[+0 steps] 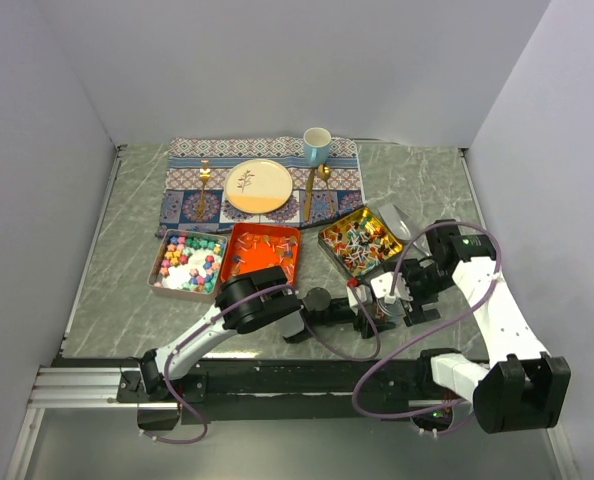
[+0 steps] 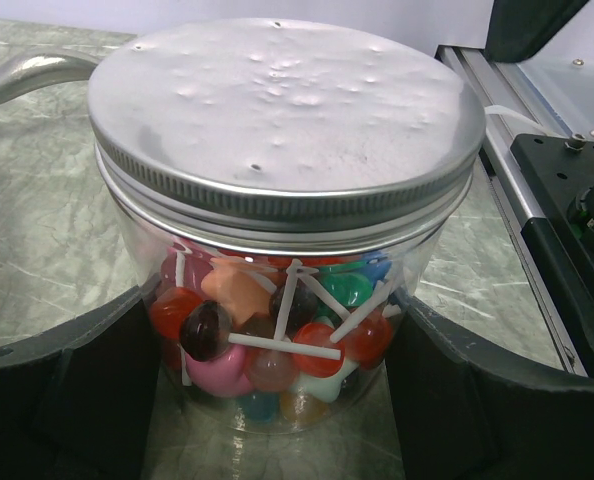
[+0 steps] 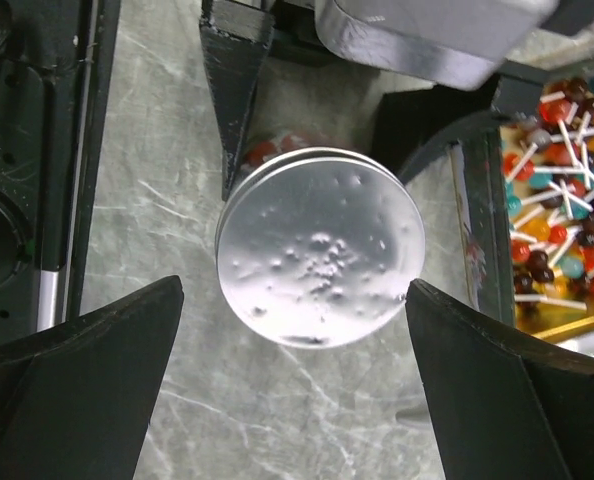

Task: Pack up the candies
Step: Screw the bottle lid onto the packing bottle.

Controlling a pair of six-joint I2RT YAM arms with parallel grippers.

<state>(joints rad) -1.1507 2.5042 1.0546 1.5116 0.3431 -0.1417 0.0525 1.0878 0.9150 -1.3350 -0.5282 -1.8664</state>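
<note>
A clear jar (image 2: 277, 300) with a silver screw lid (image 2: 277, 100) stands on the marble table, filled with multicoloured candies (image 2: 322, 350) on white sticks. My left gripper (image 2: 277, 410) is shut on the jar, one finger (image 2: 67, 390) on each side of its lower wall. In the right wrist view the lid (image 3: 320, 258) lies below my right gripper (image 3: 295, 390), which is open wide and empty above it. In the top view both grippers meet right of centre, the left (image 1: 362, 312) and the right (image 1: 392, 292). Three open tins hold pastel candies (image 1: 187, 262), red-orange candies (image 1: 265, 252) and multicoloured candies (image 1: 360, 240).
A patterned placemat (image 1: 182, 200) at the back carries a plate (image 1: 258, 186), gold cutlery (image 1: 205, 185) and a blue cup (image 1: 317, 145). A metal scoop (image 1: 397, 222) lies beside the right tin. The arm rail (image 1: 87, 385) runs along the near edge. Walls close in both sides.
</note>
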